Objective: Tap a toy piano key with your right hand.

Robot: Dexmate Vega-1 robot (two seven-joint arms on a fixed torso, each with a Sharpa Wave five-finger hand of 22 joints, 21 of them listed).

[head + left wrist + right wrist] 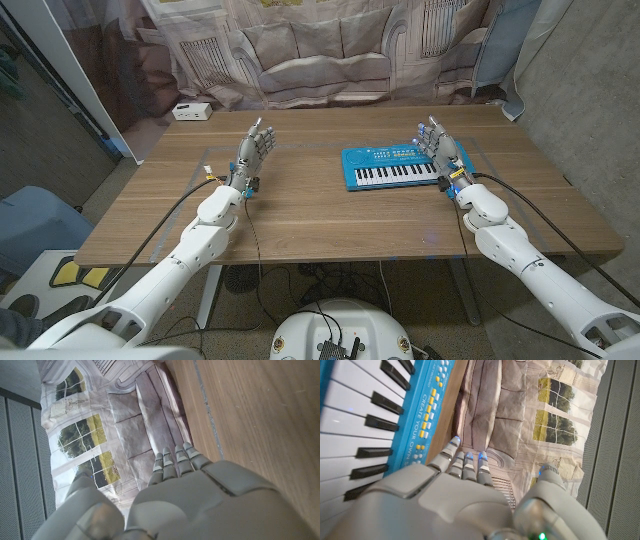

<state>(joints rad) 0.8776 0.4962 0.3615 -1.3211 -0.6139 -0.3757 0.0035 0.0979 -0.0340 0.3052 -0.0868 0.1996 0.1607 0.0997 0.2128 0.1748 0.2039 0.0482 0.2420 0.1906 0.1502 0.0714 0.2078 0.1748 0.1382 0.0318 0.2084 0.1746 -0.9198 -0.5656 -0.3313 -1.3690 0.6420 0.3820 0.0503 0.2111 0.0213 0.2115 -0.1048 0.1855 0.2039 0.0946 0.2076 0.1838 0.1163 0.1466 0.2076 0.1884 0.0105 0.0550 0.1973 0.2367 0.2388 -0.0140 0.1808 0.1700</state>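
Note:
A blue toy piano (392,166) with white and black keys lies on the wooden table (300,210), right of centre. My right hand (442,152) hovers edge-down above the piano's right end, fingers straight and apart, holding nothing. In the right wrist view the right hand (455,495) shows from behind, with the piano keys (350,425) close beside it. My left hand (251,154) hovers above the left part of the table, open, well away from the piano. The left hand (200,500) holds nothing in the left wrist view either.
A small white box (191,111) sits at the table's far left corner. A printed curtain with a sofa picture (320,50) hangs behind the table. Bare wood (330,220) lies in front of the piano and between my hands.

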